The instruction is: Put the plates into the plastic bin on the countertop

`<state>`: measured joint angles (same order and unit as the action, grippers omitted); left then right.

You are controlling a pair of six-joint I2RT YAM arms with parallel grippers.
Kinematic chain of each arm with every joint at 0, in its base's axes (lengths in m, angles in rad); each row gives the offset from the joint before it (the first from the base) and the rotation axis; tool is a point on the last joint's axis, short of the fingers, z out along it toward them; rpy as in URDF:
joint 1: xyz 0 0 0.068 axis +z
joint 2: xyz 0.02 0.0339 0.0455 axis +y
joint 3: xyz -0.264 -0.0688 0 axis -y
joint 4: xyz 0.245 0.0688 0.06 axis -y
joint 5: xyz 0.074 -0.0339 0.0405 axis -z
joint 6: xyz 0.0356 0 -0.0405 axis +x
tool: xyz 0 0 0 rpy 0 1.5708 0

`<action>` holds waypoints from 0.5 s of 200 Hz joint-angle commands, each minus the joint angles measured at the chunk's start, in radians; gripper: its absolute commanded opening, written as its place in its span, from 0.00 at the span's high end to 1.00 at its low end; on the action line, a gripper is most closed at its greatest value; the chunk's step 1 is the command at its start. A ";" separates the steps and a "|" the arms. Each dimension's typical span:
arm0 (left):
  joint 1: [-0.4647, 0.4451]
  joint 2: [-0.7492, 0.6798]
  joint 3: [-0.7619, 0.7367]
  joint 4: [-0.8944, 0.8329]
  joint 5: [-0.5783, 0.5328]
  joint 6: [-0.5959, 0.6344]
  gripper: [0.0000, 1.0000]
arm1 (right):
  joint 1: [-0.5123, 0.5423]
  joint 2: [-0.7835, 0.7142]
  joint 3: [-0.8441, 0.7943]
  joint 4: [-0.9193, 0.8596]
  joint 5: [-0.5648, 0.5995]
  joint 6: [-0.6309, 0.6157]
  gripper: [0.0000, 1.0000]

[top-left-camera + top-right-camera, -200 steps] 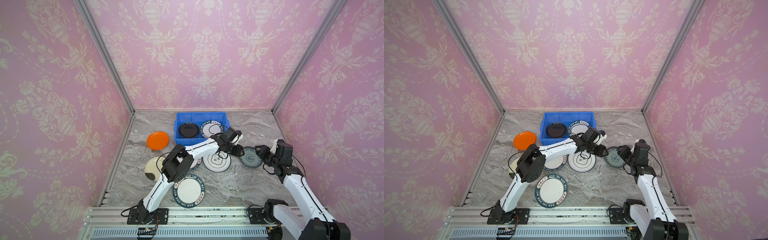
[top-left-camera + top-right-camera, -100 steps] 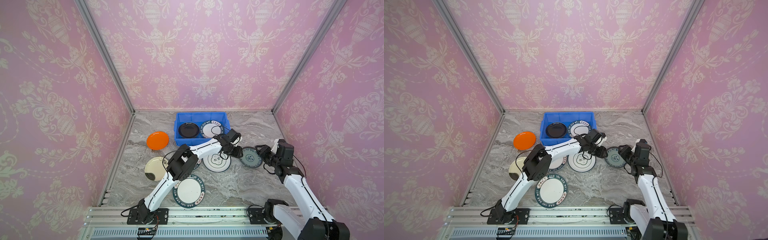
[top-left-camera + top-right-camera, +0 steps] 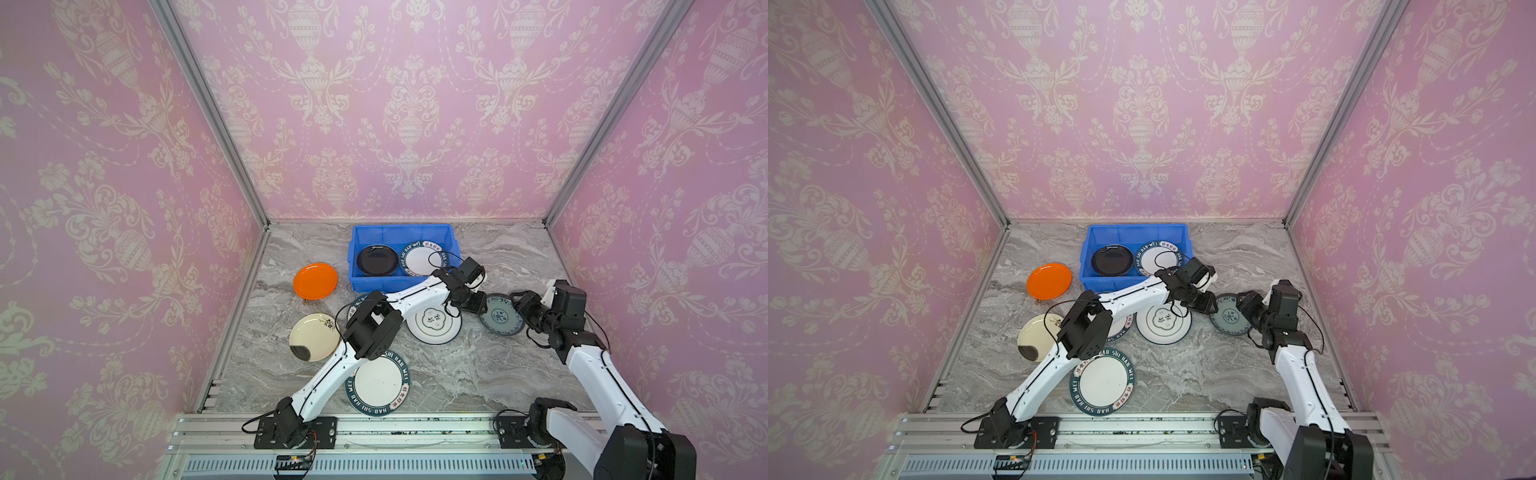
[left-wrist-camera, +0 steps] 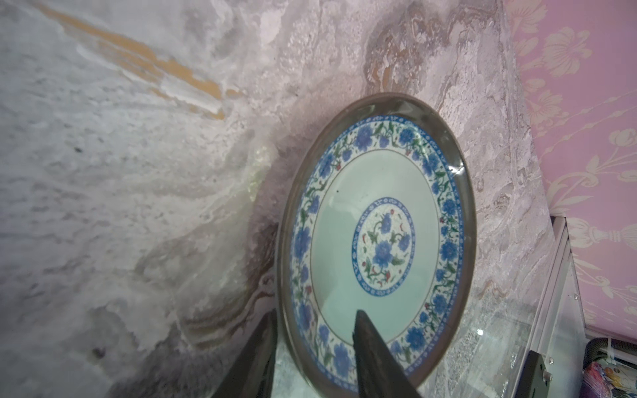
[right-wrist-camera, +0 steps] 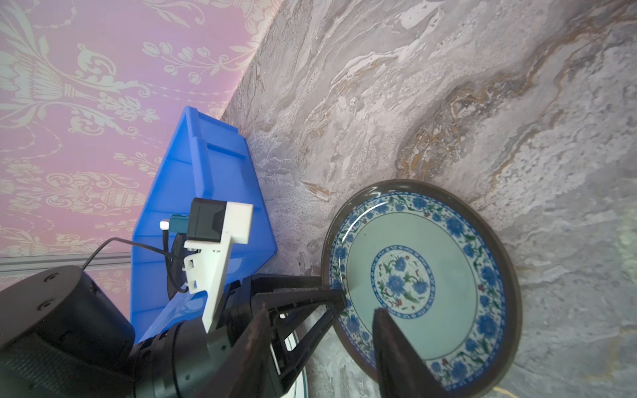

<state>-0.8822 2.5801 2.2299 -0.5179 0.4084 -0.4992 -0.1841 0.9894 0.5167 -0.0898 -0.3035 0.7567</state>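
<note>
Plates counted: we find eight in both top views; any others are not visible.
Inside the plastic bin (image 3: 402, 232): two, a black plate (image 3: 376, 260) and a teal-lettered plate (image 3: 419, 261), side by side and flat.
On the countertop (image 3: 498, 374): six. These are an orange plate (image 3: 315, 281), a cream floral plate (image 3: 311, 334), an emblem plate (image 3: 434, 328), a blue-patterned plate (image 3: 500, 320), a front lettered plate (image 3: 378, 384) and a second lettered plate (image 3: 1120, 329) that is mostly hidden.
Bins: one, against the back wall at mid-width.
Arms: two.
Obstructions: the left arm (image 3: 415, 293) stretches over the hidden lettered plate and the emblem plate, passing the bin's front right corner. Its cable loops over the lettered plate in the bin.
Surroundings: pink patterned walls (image 3: 415, 104) on three sides and a metal rail (image 3: 415, 428) at the front.
Left gripper (image 3: 478, 302): its fingers (image 4: 370, 348) sit astride the near rim of the blue-patterned plate, one over the face and one outside. The gap is narrow. We cannot tell whether they pinch.
Right gripper (image 3: 516, 305): at the opposite edge of the same plate, with its jaws apart. We cannot confirm contact.
Orientation: the blue-patterned plate lies face up, to the right of the emblem plate. Being round, it has no long axis. The bin's long axis runs parallel to the back wall.
</note>
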 commanded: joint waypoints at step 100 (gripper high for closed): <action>0.000 0.074 0.111 -0.084 0.007 0.006 0.91 | -0.009 0.023 -0.010 0.049 -0.032 -0.013 0.50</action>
<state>-0.8810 2.6328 2.3203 -0.5514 0.4202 -0.5106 -0.1841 1.0092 0.5102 -0.0563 -0.3195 0.7567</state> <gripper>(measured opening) 0.106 0.495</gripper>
